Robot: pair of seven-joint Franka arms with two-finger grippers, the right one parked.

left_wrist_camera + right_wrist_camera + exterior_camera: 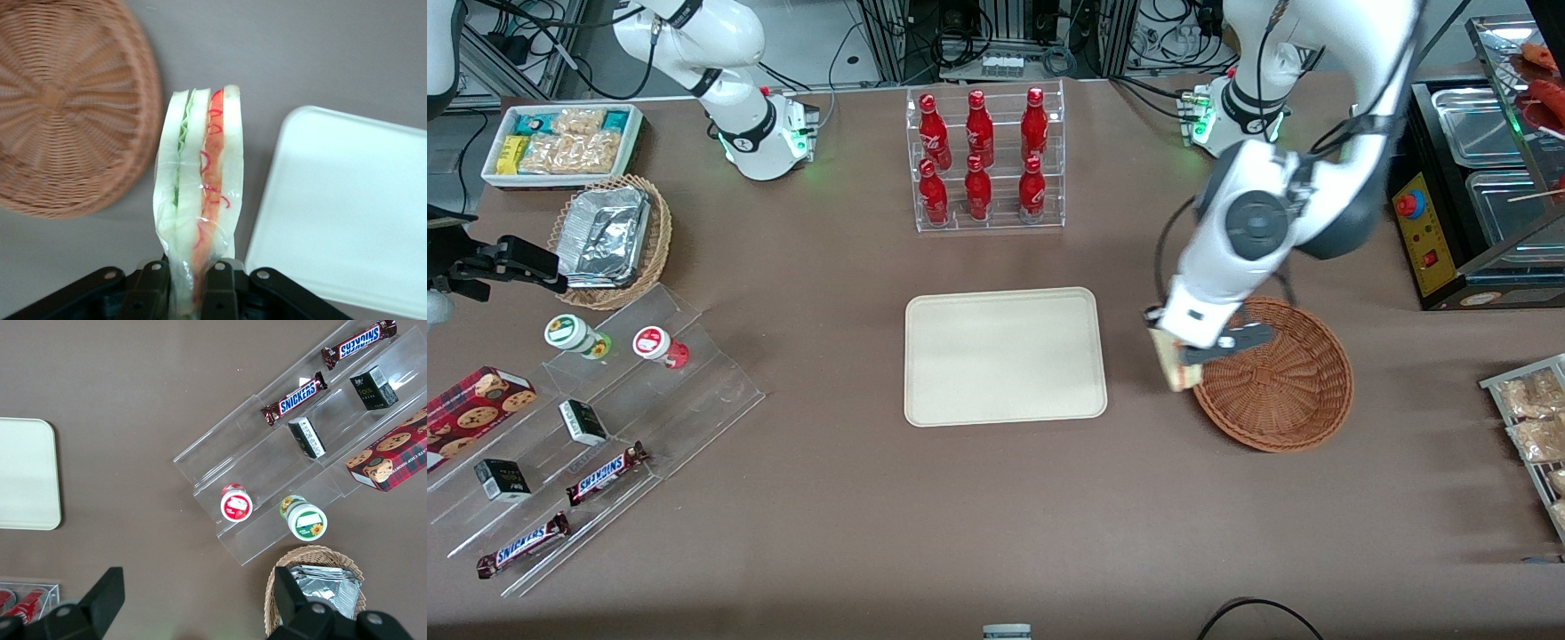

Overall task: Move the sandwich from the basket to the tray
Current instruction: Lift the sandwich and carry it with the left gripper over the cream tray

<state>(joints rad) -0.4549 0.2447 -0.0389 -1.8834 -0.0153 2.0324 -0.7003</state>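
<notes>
Cream tray (pixel 1005 356) lies just beside the basket (pixel 1280 378) — between them the gripper (pixel 185 277) hangs, clamped on the sandwich (pixel 200 193), wedge pointing straight out from its fingers.

woven wicker basket (pixel 1285 391), matt tray (pixel 1005 356)

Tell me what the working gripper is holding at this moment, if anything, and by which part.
The gripper is shut on the sandwich, pinching one end of the wedge across its bread faces, filling edge exposed. It hangs between the basket and the tray.
</notes>
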